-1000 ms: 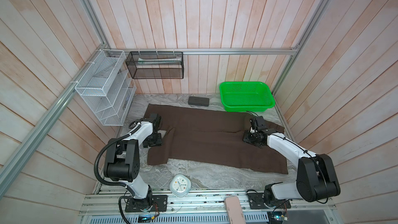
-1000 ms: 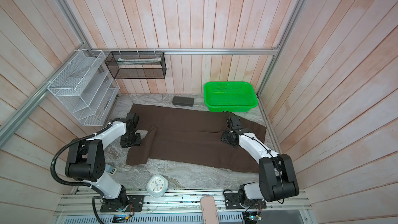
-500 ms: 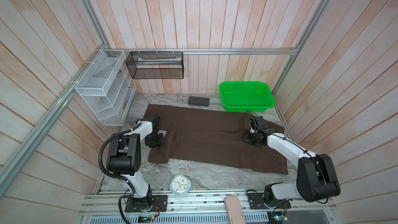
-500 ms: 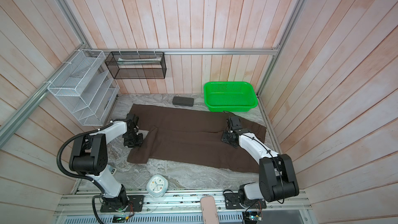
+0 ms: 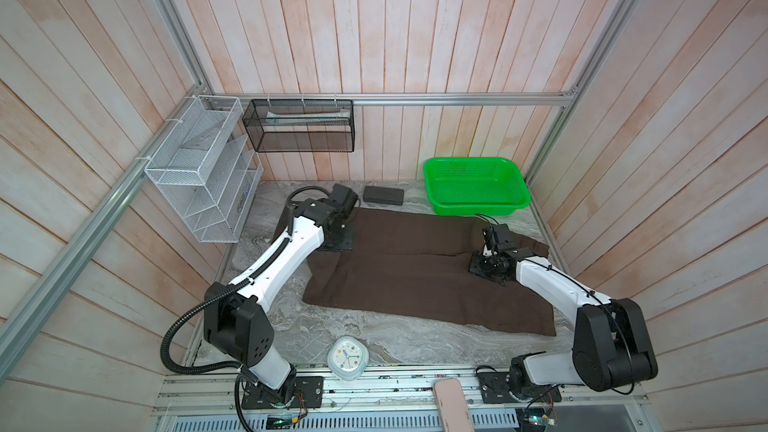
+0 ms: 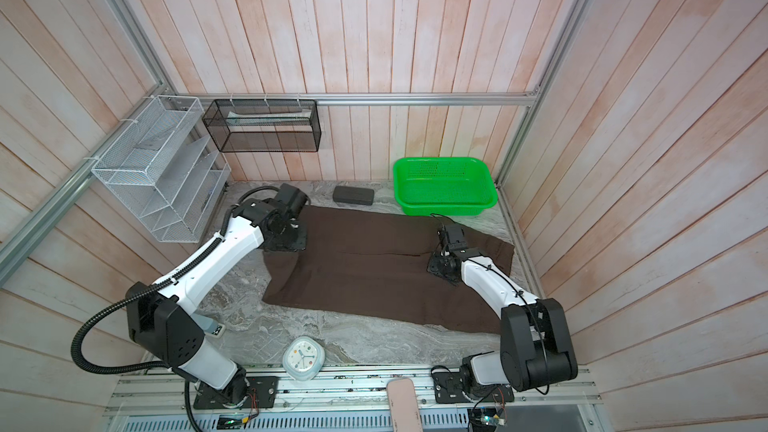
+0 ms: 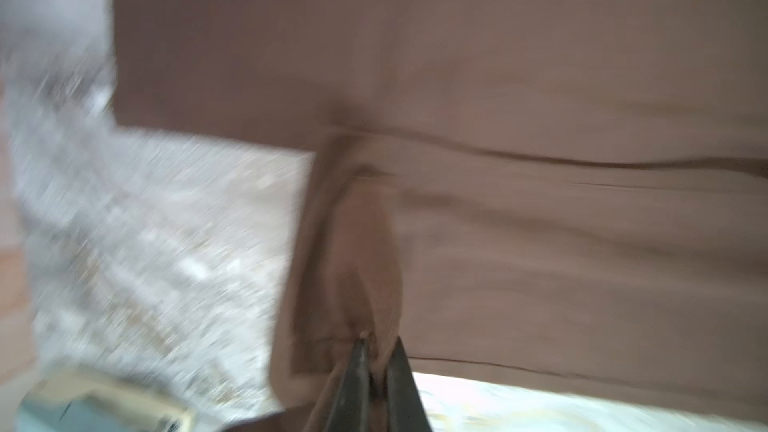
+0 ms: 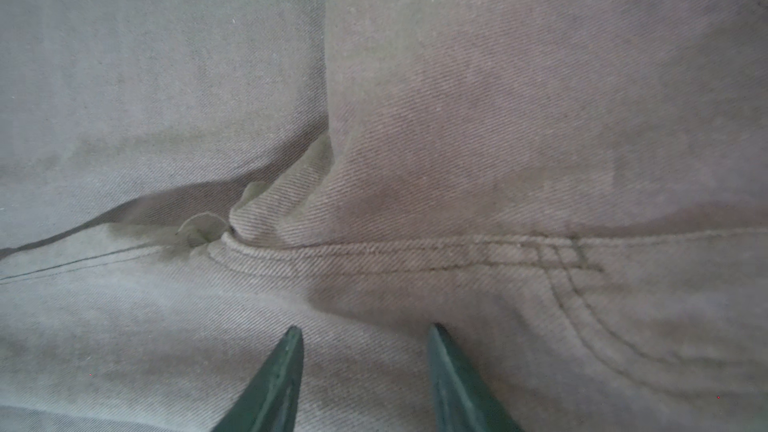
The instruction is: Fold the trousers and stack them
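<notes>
**A:** Where do the trousers (image 5: 415,280) lie?

**B:** Mostly flat and lengthways across the grey marbled tabletop (image 5: 374,338), as both top views show. The leg ends are on the left and the seat is on the right. The far edge runs just beside the green basket (image 5: 517,201) and near the dark grey case (image 5: 383,196). The alarm clock (image 5: 348,361) stands at the table's near edge, clear of the cloth.

**A:** And the left gripper (image 5: 338,241)?

**B:** It is raised above the left part of the cloth, on the end of the near leg. Its wrist view is blurred. Even so, the two fingers (image 7: 359,367) are drawn nearly together, with a raised ridge of brown cloth nipped between them. So it is clamped on the trousers.

**A:** The right gripper (image 5: 482,264)?

**B:** It sits over the right part of the trousers, where the two legs meet. In its wrist view the fingers (image 8: 282,376) stand apart, tips down at flat cloth just short of the crotch seam. Curved pocket stitching lies to one side. Nothing is gathered between them, so it grips nothing. I cannot tell whether the tips press into the cloth or only touch it.
</notes>
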